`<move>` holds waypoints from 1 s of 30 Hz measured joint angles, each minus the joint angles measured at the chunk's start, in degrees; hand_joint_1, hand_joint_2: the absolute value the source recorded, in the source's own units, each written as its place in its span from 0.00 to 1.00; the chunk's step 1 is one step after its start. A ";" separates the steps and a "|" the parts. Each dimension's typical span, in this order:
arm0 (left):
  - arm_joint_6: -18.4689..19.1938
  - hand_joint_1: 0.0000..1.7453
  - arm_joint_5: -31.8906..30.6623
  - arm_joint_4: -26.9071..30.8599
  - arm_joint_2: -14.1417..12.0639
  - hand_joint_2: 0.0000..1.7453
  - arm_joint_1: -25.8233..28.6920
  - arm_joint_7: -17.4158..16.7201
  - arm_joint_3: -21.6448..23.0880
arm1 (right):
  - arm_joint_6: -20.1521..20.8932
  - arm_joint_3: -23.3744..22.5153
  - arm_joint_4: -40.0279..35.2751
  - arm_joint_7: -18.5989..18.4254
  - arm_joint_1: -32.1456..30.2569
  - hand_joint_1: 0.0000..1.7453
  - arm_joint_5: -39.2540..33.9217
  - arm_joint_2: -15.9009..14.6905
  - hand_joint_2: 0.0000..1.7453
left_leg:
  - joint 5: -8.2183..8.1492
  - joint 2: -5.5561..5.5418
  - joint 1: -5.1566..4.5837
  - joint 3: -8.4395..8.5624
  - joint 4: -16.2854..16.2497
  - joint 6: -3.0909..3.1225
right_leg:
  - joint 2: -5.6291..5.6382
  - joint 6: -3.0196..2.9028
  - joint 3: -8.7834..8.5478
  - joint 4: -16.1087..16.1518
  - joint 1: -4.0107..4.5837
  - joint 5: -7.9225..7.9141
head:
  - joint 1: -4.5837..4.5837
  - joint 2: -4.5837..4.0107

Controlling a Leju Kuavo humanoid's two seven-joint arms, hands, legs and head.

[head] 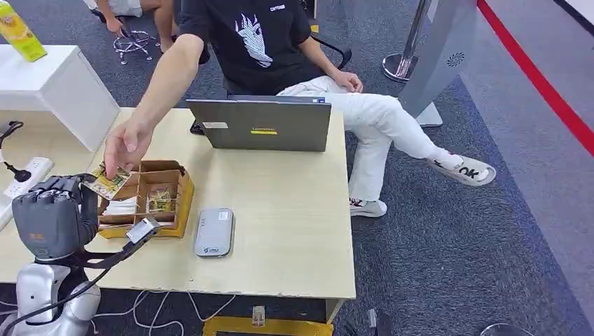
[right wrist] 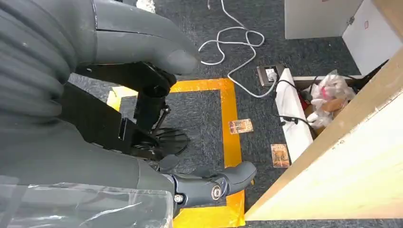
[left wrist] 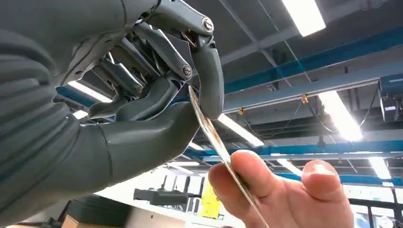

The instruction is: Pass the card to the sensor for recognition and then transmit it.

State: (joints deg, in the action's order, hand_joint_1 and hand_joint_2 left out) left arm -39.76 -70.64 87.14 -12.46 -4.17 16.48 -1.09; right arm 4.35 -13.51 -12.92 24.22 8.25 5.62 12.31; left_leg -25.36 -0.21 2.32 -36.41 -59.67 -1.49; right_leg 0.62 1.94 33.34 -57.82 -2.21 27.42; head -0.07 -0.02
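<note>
My left hand (head: 52, 217) is raised at the table's front left corner and pinches a patterned card (head: 108, 183) between thumb and a finger. A person's hand (head: 127, 145) reaches across the table and has its fingers on the same card. The left wrist view shows the card (left wrist: 209, 128) edge-on in my left hand (left wrist: 142, 95), with the person's fingers (left wrist: 266, 190) gripping its other end. The grey sensor (head: 213, 232) lies flat on the table, right of the card box. My right hand (right wrist: 95, 161) hangs beside the table edge, fingers apart, holding nothing.
A wooden compartment box (head: 183, 203) with more cards stands between my left hand and the sensor. A laptop (head: 263, 124) sits at the table's far side in front of the seated person. Two cards (right wrist: 240, 126) and cables (right wrist: 233, 38) lie on the floor.
</note>
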 joint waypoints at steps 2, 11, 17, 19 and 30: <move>0.00 1.00 0.00 0.00 0.00 1.00 0.05 0.00 0.00 | 0.00 0.00 0.00 0.00 0.00 0.00 0.04 0.00 1.00 | 0.00 0.00 0.00 0.00 0.00 0.00 | 0.00 0.00 0.00 0.00 0.00 0.00 | 0.00 0.00; 0.00 0.00 -0.11 0.96 0.39 1.00 0.78 0.53 -0.02 | -0.18 -0.57 0.00 0.17 -0.02 0.00 0.37 0.00 1.00 | 0.00 0.00 0.00 -0.01 0.00 0.00 | 0.01 0.00 0.00 0.00 0.00 0.00 | 0.02 0.00; 0.00 0.00 1.37 3.84 1.64 1.00 2.62 4.37 -0.37 | -0.17 -1.05 0.00 0.28 -0.04 0.00 0.59 0.00 1.00 | -0.01 0.00 0.00 -0.01 0.00 0.00 | 0.00 0.00 0.01 0.00 0.00 0.00 | 0.00 0.00; 0.00 0.00 1.62 4.70 2.10 1.00 3.08 4.77 -0.77 | -0.18 -1.27 0.00 0.33 -0.05 0.00 0.59 0.00 1.00 | -0.01 0.00 0.00 -0.01 0.00 0.01 | 0.00 0.00 0.01 0.00 0.00 0.00 | 0.02 0.00; 0.00 0.00 1.79 7.29 3.69 1.00 4.30 6.52 -1.74 | -0.17 -1.44 0.00 0.44 -0.06 0.00 0.61 0.00 1.00 | 0.00 0.00 0.00 -0.01 0.00 0.00 | -0.01 0.00 -0.02 0.00 0.00 0.00 | 0.02 0.00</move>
State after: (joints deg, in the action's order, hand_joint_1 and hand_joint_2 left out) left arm -39.76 -68.85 94.44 -8.77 0.13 23.00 -2.84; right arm 4.17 -14.95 -12.92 24.65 8.19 6.23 12.31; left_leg -25.36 -0.21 2.32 -36.42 -59.67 -1.48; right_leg 0.62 1.94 33.32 -57.82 -2.21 27.42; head -0.04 -0.02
